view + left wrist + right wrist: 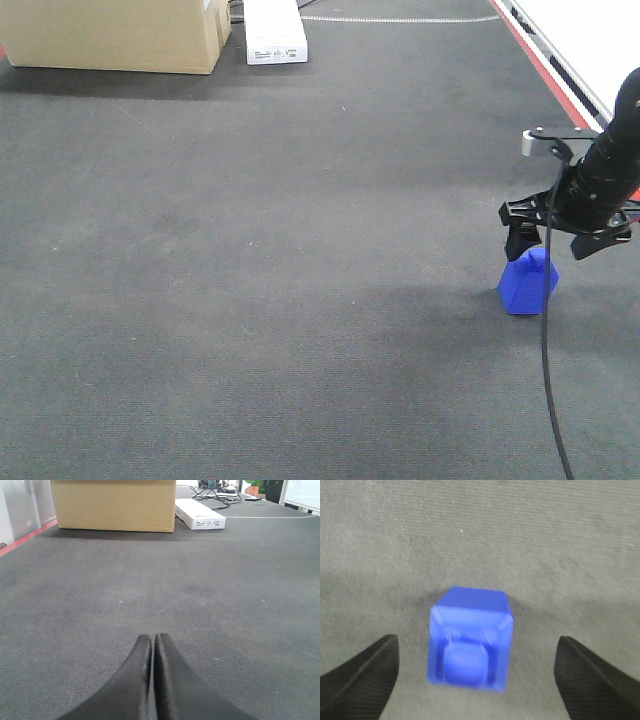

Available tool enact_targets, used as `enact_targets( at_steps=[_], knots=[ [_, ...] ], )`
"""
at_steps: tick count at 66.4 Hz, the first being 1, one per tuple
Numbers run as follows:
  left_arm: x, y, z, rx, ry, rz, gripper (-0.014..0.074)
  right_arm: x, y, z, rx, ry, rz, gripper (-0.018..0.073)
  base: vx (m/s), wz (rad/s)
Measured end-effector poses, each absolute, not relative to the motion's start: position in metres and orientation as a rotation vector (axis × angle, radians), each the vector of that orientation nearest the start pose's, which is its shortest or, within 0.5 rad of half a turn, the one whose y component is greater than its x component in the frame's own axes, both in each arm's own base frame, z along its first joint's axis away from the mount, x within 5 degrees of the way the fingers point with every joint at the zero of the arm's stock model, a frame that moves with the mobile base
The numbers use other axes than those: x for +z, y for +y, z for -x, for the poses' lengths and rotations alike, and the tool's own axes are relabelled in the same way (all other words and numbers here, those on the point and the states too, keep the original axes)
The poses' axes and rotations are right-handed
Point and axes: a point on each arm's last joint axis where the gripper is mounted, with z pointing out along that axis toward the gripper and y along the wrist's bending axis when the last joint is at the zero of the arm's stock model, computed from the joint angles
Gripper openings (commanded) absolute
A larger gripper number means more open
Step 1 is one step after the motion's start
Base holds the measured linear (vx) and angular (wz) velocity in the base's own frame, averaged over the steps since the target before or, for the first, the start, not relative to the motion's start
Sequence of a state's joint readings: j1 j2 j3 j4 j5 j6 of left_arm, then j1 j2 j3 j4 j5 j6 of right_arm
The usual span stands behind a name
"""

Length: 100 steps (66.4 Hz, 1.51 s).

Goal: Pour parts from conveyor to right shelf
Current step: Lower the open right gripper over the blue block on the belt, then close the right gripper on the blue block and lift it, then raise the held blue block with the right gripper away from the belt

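Your table (250,250) carries a cardboard box (115,35) and a flat white box (273,35) side by side at the far end, well apart from the blue block (527,283). The block stands upright toward the table's right side. Your right arm (610,165) reaches in from the right and angles down over the block. The right fingers (365,675) are spread wide, one on each side of the block and apart from it. Your left fingers (135,680) are pressed together low over the table, pointing toward the cardboard box.
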<state>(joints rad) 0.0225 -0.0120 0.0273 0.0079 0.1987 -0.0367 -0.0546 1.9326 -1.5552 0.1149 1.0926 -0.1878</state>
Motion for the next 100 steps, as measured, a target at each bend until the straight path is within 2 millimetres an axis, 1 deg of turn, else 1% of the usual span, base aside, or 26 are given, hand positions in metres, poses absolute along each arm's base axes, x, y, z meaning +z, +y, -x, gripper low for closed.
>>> enact_targets(
  at_steps=[16, 26, 30, 35, 39, 42, 49, 50, 53, 54, 55, 56, 69, 75, 78, 81, 88, 89, 94, 97, 100],
  knots=[
    [0.187, 0.001, -0.056, -0.004, 1.697, 0.045, -0.0006, 0.216, -0.013, -0.406, 0.132, 2.967, 0.128, 0.0594, 0.0, 0.0],
    [0.187, 0.001, -0.056, -0.004, 1.697, 0.045, -0.0006, 0.201, -0.013, -0.409, 0.139, 3.001, 0.126, 0.0594, 0.0, 0.0],
    [0.187, 0.001, -0.056, -0.004, 1.697, 0.045, -0.0006, 0.196, -0.013, -0.41, 0.141, 3.012, 0.125, 0.0586, 0.0, 0.0],
    [0.187, 0.001, -0.056, -0.004, 1.697, 0.045, -0.0006, 0.192, -0.013, -0.411, 0.142, 3.018, 0.125, 0.0553, 0.0, 0.0],
    [0.187, 0.001, -0.056, -0.004, 1.697, 0.045, -0.0006, 0.19, -0.013, -0.411, 0.142, 3.021, 0.124, 0.0503, 0.0, 0.0],
    [0.187, 0.001, -0.056, -0.004, 1.697, 0.045, -0.0006, 0.19, -0.013, -0.411, 0.142, 3.021, 0.124, 0.0449, 0.0, 0.0],
    [0.187, 0.001, -0.056, -0.004, 1.697, 0.045, -0.0006, 0.19, -0.013, -0.411, 0.146, 3.022, 0.123, 0.0244, 0.0, 0.0],
    [0.187, 0.001, -0.056, -0.004, 1.697, 0.045, -0.0006, 0.19, -0.013, -0.411, 0.146, 3.022, 0.123, 0.0193, 0.0, 0.0],
    [0.187, 0.001, -0.056, -0.004, 1.697, 0.045, -0.0006, 0.191, -0.013, -0.411, 0.148, 3.024, 0.123, 0.0089, 0.0, 0.0],
    [0.187, 0.001, -0.056, -0.004, 1.697, 0.045, -0.0006, 0.191, -0.013, -0.411, 0.148, 3.025, 0.123, 0.0071, 0.0, 0.0],
    [0.187, 0.001, -0.056, -0.004, 1.697, 0.045, -0.0006, 0.191, -0.013, -0.411, 0.149, 3.027, 0.123, 0.0019, 0.0, 0.0],
    [0.187, 0.001, -0.056, -0.004, 1.697, 0.045, -0.0006, 0.191, -0.013, -0.411, 0.149, 3.029, 0.124, -0.0015, 0.0, 0.0],
    [0.187, 0.001, -0.056, -0.004, 1.697, 0.045, -0.0006, 0.193, -0.012, -0.409, 0.154, 3.045, 0.128, -0.0008, 0.0, 0.0],
    [0.187, 0.001, -0.056, -0.004, 1.697, 0.045, -0.0006, 0.203, -0.012, -0.407, 0.148, 3.016, 0.129, -0.0008, 0.0, 0.0],
    [0.187, 0.001, -0.056, -0.004, 1.697, 0.045, -0.0006, 0.212, -0.012, -0.406, 0.141, 2.985, 0.126, -0.0008, 0.0, 0.0],
    [0.187, 0.001, -0.056, -0.004, 1.697, 0.045, -0.0006, 0.223, -0.012, -0.404, 0.132, 2.94, 0.123, -0.0006, 0.0, 0.0],
    [0.187, 0.001, -0.056, -0.004, 1.697, 0.045, -0.0006, 0.26, -0.012, -0.395, 0.103, 2.795, 0.113, -0.0006, 0.0, 0.0],
    [0.187, 0.001, -0.056, -0.004, 1.697, 0.045, -0.0006, 0.268, -0.012, -0.391, 0.097, 2.767, 0.113, -0.0006, 0.0, 0.0],
    [0.187, 0.001, -0.056, -0.004, 1.697, 0.045, -0.0006, 0.293, -0.012, -0.376, 0.078, 2.665, 0.107, -0.0006, 0.0, 0.0],
    [0.187, 0.001, -0.056, -0.004, 1.697, 0.045, -0.0006, 0.305, -0.011, -0.365, 0.067, 2.609, 0.103, -0.0006, 0.0, 0.0],
    [0.187, 0.001, -0.056, -0.004, 1.697, 0.045, -0.0006, 0.313, -0.011, -0.351, 0.056, 2.556, 0.099, -0.0006, 0.0, 0.0]
  ],
)
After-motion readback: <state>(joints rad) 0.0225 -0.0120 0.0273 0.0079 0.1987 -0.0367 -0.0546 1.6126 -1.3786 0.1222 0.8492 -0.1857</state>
